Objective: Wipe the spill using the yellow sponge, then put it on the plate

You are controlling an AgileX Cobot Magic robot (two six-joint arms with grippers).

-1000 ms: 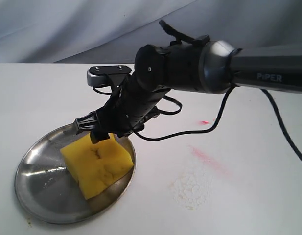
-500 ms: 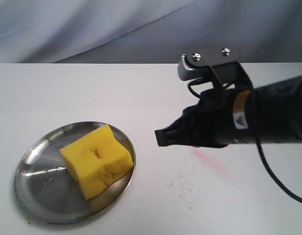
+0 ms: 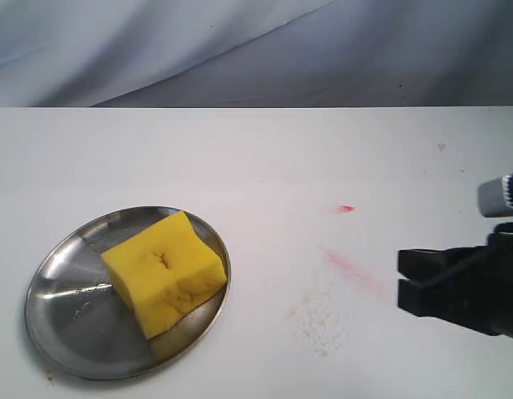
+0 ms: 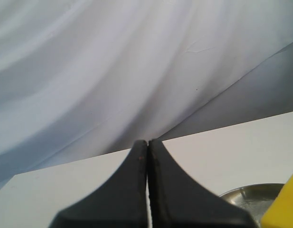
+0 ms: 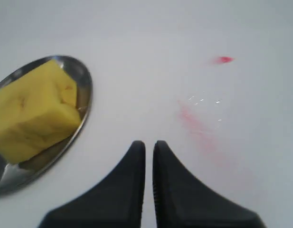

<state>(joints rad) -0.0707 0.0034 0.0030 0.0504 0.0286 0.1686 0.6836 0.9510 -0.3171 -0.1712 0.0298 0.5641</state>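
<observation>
Pink streak (image 3: 356,273) and red dot (image 3: 346,208) near the speckly spill (image 3: 324,320). Cracked yellow sponge (image 3: 165,270) sits on the plate (image 3: 65,316); left gripper (image 4: 147,142) and right gripper (image 5: 149,145) jaws closed, gripping nothing.

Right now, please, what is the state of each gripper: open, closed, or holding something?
Left gripper: fingers closed, holding nothing.
Right gripper: fingers closed, holding nothing; the yellow sponge lies on the plate.

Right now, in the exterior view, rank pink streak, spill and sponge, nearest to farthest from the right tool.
1. Pink streak, just left of the right tool.
2. Spill, lower left.
3. Sponge, on the plate, far left.
</observation>
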